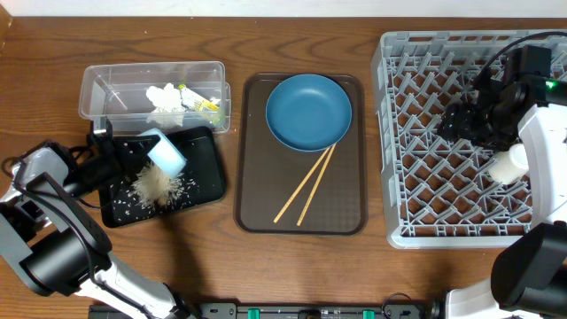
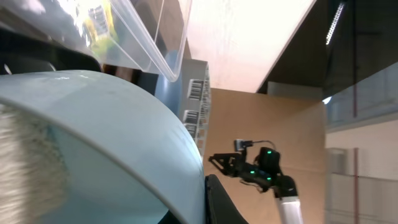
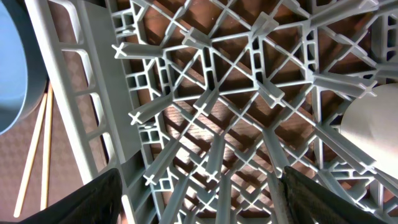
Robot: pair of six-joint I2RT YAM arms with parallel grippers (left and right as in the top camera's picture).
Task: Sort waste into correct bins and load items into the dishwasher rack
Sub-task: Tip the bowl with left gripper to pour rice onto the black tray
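Seemingly left claw point(image 1: 140, 157) tight on cup point(image 1: 166, 152), grip hidden; right claw point(image 3: 205, 198) wide, empty.

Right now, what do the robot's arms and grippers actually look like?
Both arms are white and black tubes with rounded joints. Black cables loop along the left arm, which ends in the black left gripper. The right arm carries a small green light near the black right gripper, whose fingers are flat dark slabs.

It looks like a robot test room. A wooden table point(image 1: 292, 40) holds a grey dish rack point(image 1: 396, 133) on the right and a brown tray point(image 1: 257, 177), with robot arms point(image 1: 53, 248) at both ends.
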